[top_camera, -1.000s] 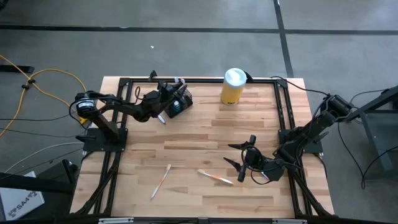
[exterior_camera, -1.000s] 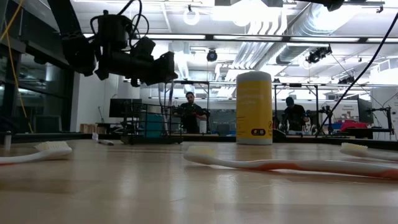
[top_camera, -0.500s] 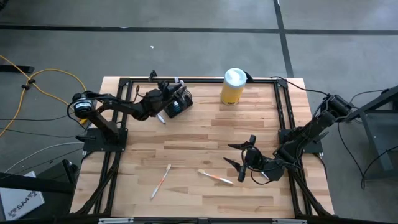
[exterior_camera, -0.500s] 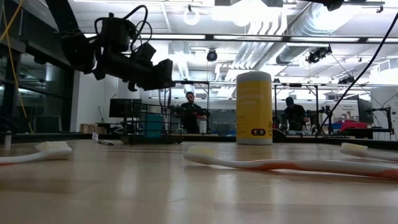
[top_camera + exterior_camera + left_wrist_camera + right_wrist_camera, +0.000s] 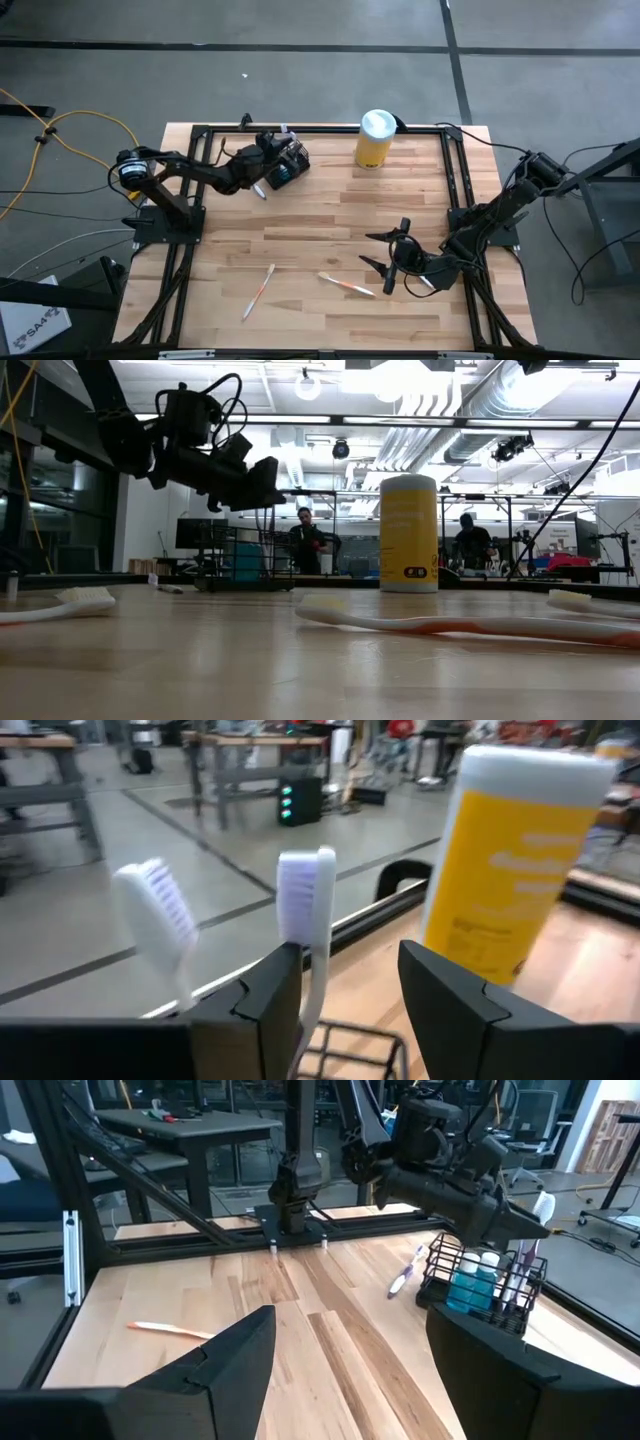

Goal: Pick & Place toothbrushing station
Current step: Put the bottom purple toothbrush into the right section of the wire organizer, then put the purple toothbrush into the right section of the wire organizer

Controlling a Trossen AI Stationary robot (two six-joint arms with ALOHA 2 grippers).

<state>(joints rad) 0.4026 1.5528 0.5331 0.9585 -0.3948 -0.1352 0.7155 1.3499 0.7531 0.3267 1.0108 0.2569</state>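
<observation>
Two loose toothbrushes, near edge: a white toothbrush (image 5: 258,291) and an orange toothbrush (image 5: 346,286) lie flat on the table (image 5: 320,215), well apart from the holder.

Right gripper: the right gripper (image 5: 388,262) hovers high near the right side of the table, fingers spread wide, holding nothing and touching nothing.

Left gripper: the left gripper (image 5: 275,157) is at the far left corner, poised over the top of the toothbrushing station (image 5: 287,162). Its fingers (image 5: 268,995) are part-open with a clear gap; a white brush head (image 5: 309,902) stands up just beside one finger, but contact cannot be told.

Toothbrushing station: the black wire holder stands upright at the far left of the table, with a blue item (image 5: 466,1283) and upright brushes inside; a purple toothbrush (image 5: 405,1272) lies on the wood just beside it.

Yellow canister: the yellow canister (image 5: 374,139) stands at the far edge, apart from the holder.

Risk: closing here would likely pinch a brush handle rather than the wire rim, lifting the brush out alone or tipping the light holder. A grip on one thin wire could also let the holder swing and spill its contents.
</observation>
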